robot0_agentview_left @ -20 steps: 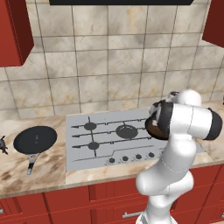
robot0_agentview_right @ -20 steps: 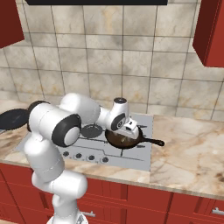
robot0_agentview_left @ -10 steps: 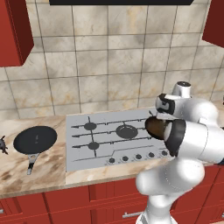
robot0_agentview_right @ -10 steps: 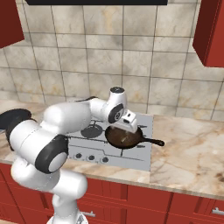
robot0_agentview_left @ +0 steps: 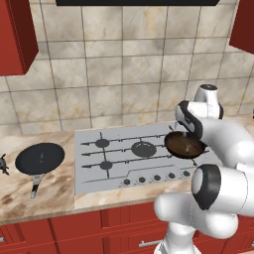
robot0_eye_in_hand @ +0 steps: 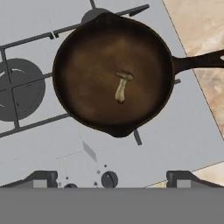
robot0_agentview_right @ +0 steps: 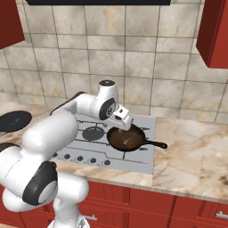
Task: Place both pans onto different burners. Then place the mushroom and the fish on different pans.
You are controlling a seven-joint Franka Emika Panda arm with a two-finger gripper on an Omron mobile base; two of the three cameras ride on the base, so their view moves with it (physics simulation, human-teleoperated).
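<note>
End effector [robot0_eye_in_hand: 112,177] in the hand view: both finger tips stand wide apart at the bottom edge, nothing between them, poised above the brown pan [robot0_eye_in_hand: 113,73]. That pan sits on the silver cooktop [robot0_eye_in_hand: 39,140] over a burner, handle pointing toward the marble bench [robot0_eye_in_hand: 199,26]; a small pale-brown mushroom [robot0_eye_in_hand: 121,86] lies near its middle, touching nothing else. A larger burner [robot0_eye_in_hand: 19,89] shows bare just beside the pan. Left base view: brown pan [robot0_agentview_left: 185,145] rests on the right-hand burner, the end effector [robot0_agentview_left: 188,130] close above its far rim, holding nothing. Black pan [robot0_agentview_left: 39,158] sits on the bench [robot0_agentview_left: 54,191] left of the cooktop [robot0_agentview_left: 99,168], well apart from it, thin handle toward the front. A tiny dark spiky fish [robot0_agentview_left: 3,164] lies at the far left edge. Right base view: end effector [robot0_agentview_right: 126,124] open over the brown pan [robot0_agentview_right: 127,138]; black pan [robot0_agentview_right: 14,120] far left.
</note>
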